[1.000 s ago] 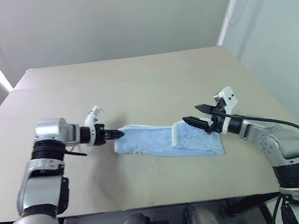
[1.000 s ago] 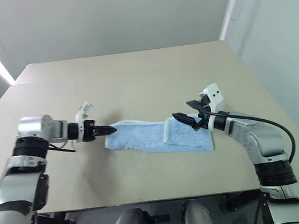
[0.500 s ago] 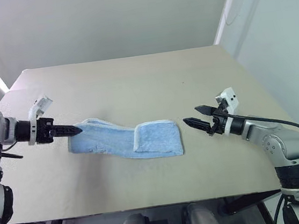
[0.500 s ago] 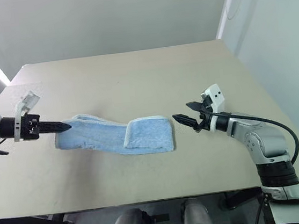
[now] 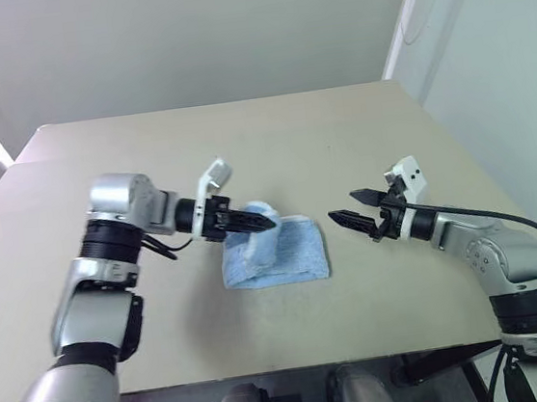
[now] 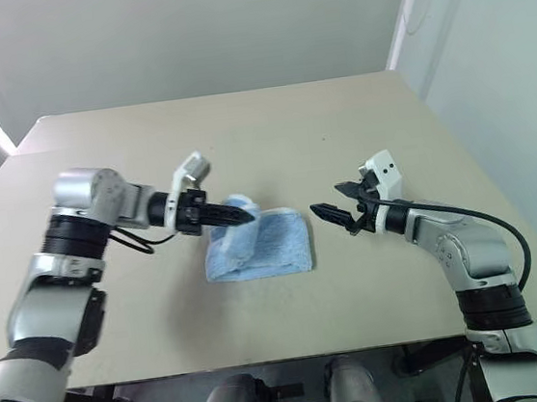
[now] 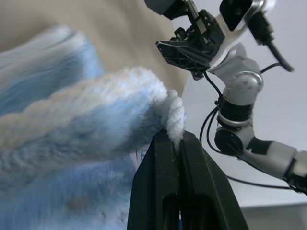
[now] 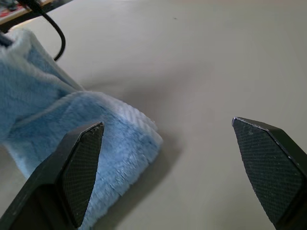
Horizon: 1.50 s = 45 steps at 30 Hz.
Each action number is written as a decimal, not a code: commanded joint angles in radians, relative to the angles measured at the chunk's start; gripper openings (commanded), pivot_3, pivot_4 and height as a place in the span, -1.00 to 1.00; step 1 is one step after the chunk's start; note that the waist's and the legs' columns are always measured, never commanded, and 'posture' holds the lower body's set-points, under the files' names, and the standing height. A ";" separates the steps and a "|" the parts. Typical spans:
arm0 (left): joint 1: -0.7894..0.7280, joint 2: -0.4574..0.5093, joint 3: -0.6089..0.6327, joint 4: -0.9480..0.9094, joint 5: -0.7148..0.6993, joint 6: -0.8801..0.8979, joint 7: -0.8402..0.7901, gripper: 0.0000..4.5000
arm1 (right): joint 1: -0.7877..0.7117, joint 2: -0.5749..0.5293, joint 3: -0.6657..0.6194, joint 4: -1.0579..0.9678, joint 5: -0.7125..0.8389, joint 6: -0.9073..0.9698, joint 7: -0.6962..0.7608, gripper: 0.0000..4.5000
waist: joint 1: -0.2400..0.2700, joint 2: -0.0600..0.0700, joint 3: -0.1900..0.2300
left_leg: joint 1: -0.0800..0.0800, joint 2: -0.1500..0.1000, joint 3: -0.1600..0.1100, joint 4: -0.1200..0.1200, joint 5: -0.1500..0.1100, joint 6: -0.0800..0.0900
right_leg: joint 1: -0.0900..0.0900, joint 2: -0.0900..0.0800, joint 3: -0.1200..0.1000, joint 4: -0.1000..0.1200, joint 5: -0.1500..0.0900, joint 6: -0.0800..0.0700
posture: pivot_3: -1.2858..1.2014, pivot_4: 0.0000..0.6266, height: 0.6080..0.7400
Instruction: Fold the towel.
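The light blue towel [image 5: 289,254] lies bunched in a short folded heap on the middle of the beige table [image 5: 243,146]. Its left end is lifted and doubled over the rest. My left gripper [image 5: 269,222] is shut on that raised end, and the left wrist view shows the whitish hem [image 7: 173,117] pinched between the black fingers [image 7: 163,191]. My right gripper [image 5: 344,206] hovers open just right of the towel's right edge, apart from it. In the right wrist view its fingertips [image 8: 86,163] stand wide, with the towel [image 8: 72,124] ahead and to one side.
Bare tabletop surrounds the towel on all sides. The table's right edge [image 5: 479,172] runs close behind my right arm, with a pale wall beyond it. A black cable [image 8: 55,28] from the left arm hangs to the left of the towel.
My left gripper first dragged the towel to the left, away from the right gripper, then swung right, carrying its end up and over the rest. The right gripper stayed still and open.
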 commanded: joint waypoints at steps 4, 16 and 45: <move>0.015 -0.092 0.010 0.049 0.030 -0.189 0.068 -0.99 | 0.032 -0.013 -0.037 -0.069 0.004 -0.008 -0.022 1.00 | 0.001 0.000 0.000 | 0.002 0.000 0.000 0.000 0.000 0.000 | 0.000 0.000 0.002 0.002 -0.002 -0.003 | 0.03 -1.00 0.79; 0.047 -0.163 0.009 0.099 0.042 -0.264 0.102 -0.11 | 0.070 -0.023 -0.041 -0.099 0.004 0.001 -0.039 1.00 | 0.003 0.000 0.000 | 0.001 0.000 0.000 0.001 0.000 0.000 | 0.000 0.000 0.002 0.001 -0.002 -0.003 | 0.03 -1.00 0.79; 0.370 0.204 0.014 -0.288 0.271 -1.173 -0.100 1.00 | -0.145 0.087 0.157 -0.174 0.106 0.080 0.034 1.00 | 0.026 0.001 0.000 | 0.002 0.003 0.003 0.002 0.000 -0.001 | -0.003 0.001 0.005 0.007 -0.003 -0.008 | 0.03 -1.00 0.79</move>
